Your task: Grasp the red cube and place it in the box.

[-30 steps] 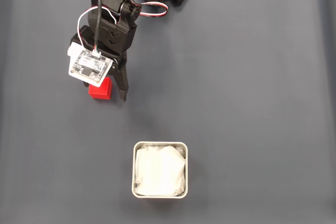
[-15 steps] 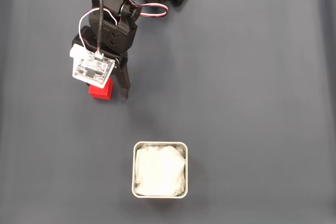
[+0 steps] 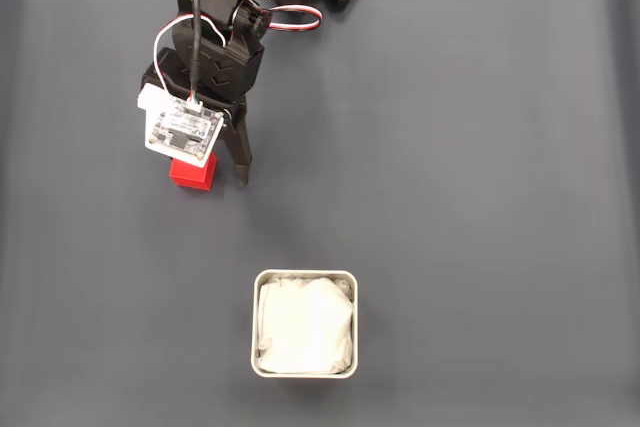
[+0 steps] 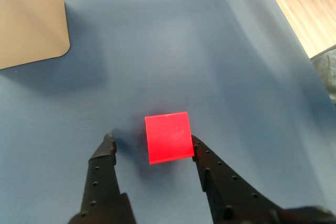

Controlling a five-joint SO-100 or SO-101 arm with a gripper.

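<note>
Dark grey-blue cloth surface, black arm at the top, tin low in the middle of the fixed view.

Shallow beige metal box with rounded corners, lined with crumpled white paper and otherwise empty. Well apart from it, up and left, the red cube flat on the cloth, partly under the wrist's white board in the fixed view. Gripper low around the cube, fingers spread: right one touching the cube's side, left one just clear. Pale wood floor beyond the cloth's edge in the wrist view. No readable writing.
</note>
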